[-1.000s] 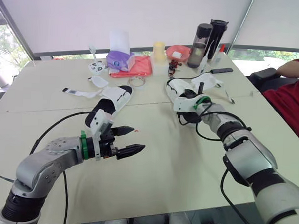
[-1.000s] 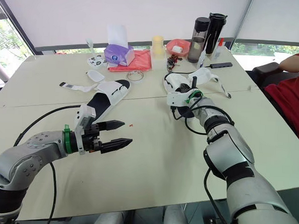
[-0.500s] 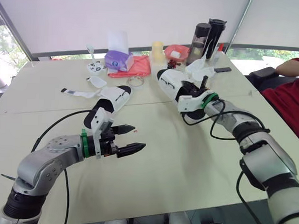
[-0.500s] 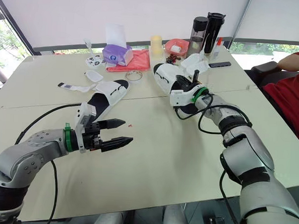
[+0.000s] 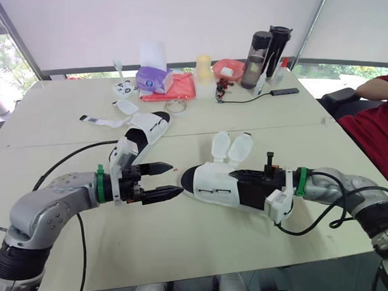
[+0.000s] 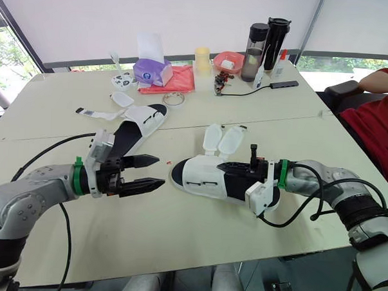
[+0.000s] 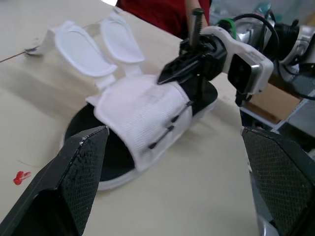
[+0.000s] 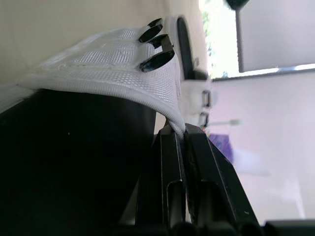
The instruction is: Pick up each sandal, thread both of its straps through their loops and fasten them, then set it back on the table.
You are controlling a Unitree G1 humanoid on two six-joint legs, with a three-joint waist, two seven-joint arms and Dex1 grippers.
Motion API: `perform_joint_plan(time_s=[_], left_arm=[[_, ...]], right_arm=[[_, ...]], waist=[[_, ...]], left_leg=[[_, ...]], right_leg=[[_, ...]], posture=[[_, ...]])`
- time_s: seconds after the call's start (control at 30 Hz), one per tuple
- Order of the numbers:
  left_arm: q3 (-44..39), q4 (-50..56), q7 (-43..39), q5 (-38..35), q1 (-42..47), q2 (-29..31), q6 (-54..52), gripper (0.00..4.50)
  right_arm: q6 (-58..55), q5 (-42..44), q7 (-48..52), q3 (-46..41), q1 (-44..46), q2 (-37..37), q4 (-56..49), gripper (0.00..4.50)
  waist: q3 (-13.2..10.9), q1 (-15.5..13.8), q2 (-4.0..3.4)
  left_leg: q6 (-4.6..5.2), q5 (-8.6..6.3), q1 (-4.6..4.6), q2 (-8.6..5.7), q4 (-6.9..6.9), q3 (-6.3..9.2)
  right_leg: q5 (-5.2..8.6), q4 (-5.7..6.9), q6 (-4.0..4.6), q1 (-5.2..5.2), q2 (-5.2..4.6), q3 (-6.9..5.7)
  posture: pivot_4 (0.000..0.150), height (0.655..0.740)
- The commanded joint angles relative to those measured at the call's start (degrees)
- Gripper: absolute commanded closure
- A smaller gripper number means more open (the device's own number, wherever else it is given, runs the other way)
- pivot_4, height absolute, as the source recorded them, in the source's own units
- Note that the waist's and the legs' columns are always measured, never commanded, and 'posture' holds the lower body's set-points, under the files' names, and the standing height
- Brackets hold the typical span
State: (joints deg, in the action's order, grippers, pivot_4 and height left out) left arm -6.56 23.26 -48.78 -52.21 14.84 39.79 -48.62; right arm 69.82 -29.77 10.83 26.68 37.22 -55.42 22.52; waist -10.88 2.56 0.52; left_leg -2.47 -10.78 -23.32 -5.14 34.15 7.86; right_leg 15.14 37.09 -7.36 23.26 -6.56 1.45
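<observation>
At mid-table, directly in front of the robot, the white sandal (image 5: 215, 184) sits between the two grippers, toe toward the left one; whether its sole rests on the table (image 5: 195, 261) or hangs just above it cannot be told. The right gripper (image 5: 244, 180) is closed on the rear edge of the upper, with the fabric pinched between its two fingers. The left gripper (image 5: 176, 178) is spread wide and holds nothing; its fingertips lie just beside the toe.

Both straps (image 5: 229, 147) are unfastened and splay outward on the far side; the black loops (image 7: 170, 129) on the near side are empty. A second sandal (image 5: 146, 127) lies well apart, beyond the left gripper.

Step in hand, by judgement: presenting the first sandal for threading. The next move calls for the left gripper to close on the sandal's toe and hold steady; the right gripper must then fold one strap over the upper and feed it through its loop with care, since the loops look narrow.
</observation>
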Motion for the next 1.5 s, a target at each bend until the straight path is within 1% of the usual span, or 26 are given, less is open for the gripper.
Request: perform_joint_plan(time_s=[0.03,0.3,0.43,0.63,0.87,0.97,1.17,1.2,1.23,1.33,1.43,1.47,1.5], left_arm=[[-0.1,-0.2,-1.1,0.1,0.8,0.5,0.4,0.0],[1.0,-0.8,-0.5,0.6,1.5,-0.7,0.5,0.0],[0.7,0.2,0.7,0.2,0.5,-1.4,0.2,0.0],[0.6,1.2,1.6,-0.4,-0.6,-2.0,0.1,0.0],[0.4,1.7,1.0,-0.7,-1.3,-1.3,0.1,0.0],[0.6,1.6,1.0,-0.5,-1.5,-1.4,0.2,0.0],[0.6,1.8,1.0,-0.4,-2.1,-1.2,0.2,0.0],[0.6,1.6,0.8,-0.3,-2.2,-1.2,0.3,0.0],[0.7,1.2,0.5,0.0,-2.2,-1.0,0.4,0.0],[0.8,-0.8,-0.5,1.7,-2.5,-0.5,1.5,0.0],[1.6,-5.3,-1.6,7.2,-2.8,0.2,5.7,0.0],[1.6,-6.4,-1.8,8.6,-2.5,0.2,7.0,0.0],[1.6,-7.0,-2.0,9.3,-2.2,0.2,7.7,0.0]], right_arm=[[3.5,-1.7,-1.1,-3.5,1.0,2.7,-2.1,4.45],[6.6,-13.0,-3.3,-4.3,6.4,9.4,4.0,4.45],[5.4,-23.8,-9.3,-2.6,11.5,10.9,9.8,4.45],[4.6,-34.5,-21.1,1.5,16.8,12.3,16.7,4.45],[5.4,-39.6,-32.3,6.7,21.0,13.8,21.8,4.45],[5.7,-41.7,-36.7,9.1,21.7,14.0,22.2,4.45],[6.5,-41.9,-39.4,12.0,21.4,13.2,23.2,4.45],[6.4,-42.0,-39.7,12.3,21.4,13.1,23.4,3.87],[6.4,-41.5,-39.1,12.5,21.5,13.2,24.2,3.51],[6.3,-40.3,-37.8,13.0,21.8,13.5,26.0,2.02],[5.1,-38.8,-38.7,11.5,21.0,12.4,25.0,0.45],[4.7,-37.4,-38.5,10.4,20.6,11.5,24.6,0.04],[4.4,-36.3,-38.2,9.7,20.4,11.0,24.4,0.04]], waist=[[0.0,-0.1,0.02],[0.0,-0.2,0.05],[0.0,-0.2,0.05],[0.0,-0.1,0.05],[0.0,0.0,0.05],[0.0,0.0,0.05],[0.0,-0.1,0.05],[0.0,-0.1,0.06],[0.0,0.0,0.06],[0.0,0.0,0.05],[0.0,0.0,0.05],[0.0,0.0,0.05],[0.0,0.0,0.05]], left_leg=[[0.0,0.0,0.0,0.0,0.0,0.0],[-0.02,0.01,-0.01,-0.04,0.01,0.04],[-0.05,0.03,-0.01,-0.05,0.01,0.05],[-0.08,0.05,-0.01,-0.04,-0.05,0.05],[-0.1,0.06,-0.01,-0.04,-0.06,0.04],[-0.11,0.06,-0.01,-0.05,-0.06,0.05],[-0.11,0.07,-0.01,-0.05,-0.07,0.05],[-0.11,0.07,-0.01,-0.05,-0.07,0.05],[-0.12,0.07,-0.01,-0.05,-0.07,0.05],[-0.12,0.07,-0.01,-0.05,-0.07,0.05],[-0.12,0.07,0.0,-0.05,-0.07,0.05],[-0.12,0.07,0.03,-0.07,-0.07,0.04],[-0.12,0.07,0.03,-0.07,-0.07,0.05]], right_leg=[[0.0,-0.01,0.0,0.0,0.0,0.0],[0.0,-0.01,0.0,-0.01,0.0,0.01],[0.0,-0.01,0.0,0.0,0.0,0.02],[0.0,0.01,0.01,0.04,0.01,0.03],[0.01,0.01,0.02,0.05,0.02,0.05],[0.01,0.02,0.03,0.05,0.02,0.06],[0.01,0.02,0.03,0.05,0.03,0.06],[0.01,0.02,0.03,0.05,0.03,0.07],[0.01,0.02,0.03,0.05,0.04,0.07],[0.01,0.02,0.03,0.05,0.04,0.06],[0.01,0.02,0.03,0.04,0.05,0.07],[0.01,0.03,0.04,0.01,0.08,0.08],[0.01,0.02,0.04,0.01,0.09,0.08]], posture=[[0.15,0.74],[0.15,0.74],[0.15,0.74],[0.15,0.74],[0.15,0.74],[0.15,0.74],[0.15,0.74],[0.15,0.74],[0.15,0.74],[0.15,0.74],[0.15,0.74],[0.15,0.74],[0.15,0.74]])
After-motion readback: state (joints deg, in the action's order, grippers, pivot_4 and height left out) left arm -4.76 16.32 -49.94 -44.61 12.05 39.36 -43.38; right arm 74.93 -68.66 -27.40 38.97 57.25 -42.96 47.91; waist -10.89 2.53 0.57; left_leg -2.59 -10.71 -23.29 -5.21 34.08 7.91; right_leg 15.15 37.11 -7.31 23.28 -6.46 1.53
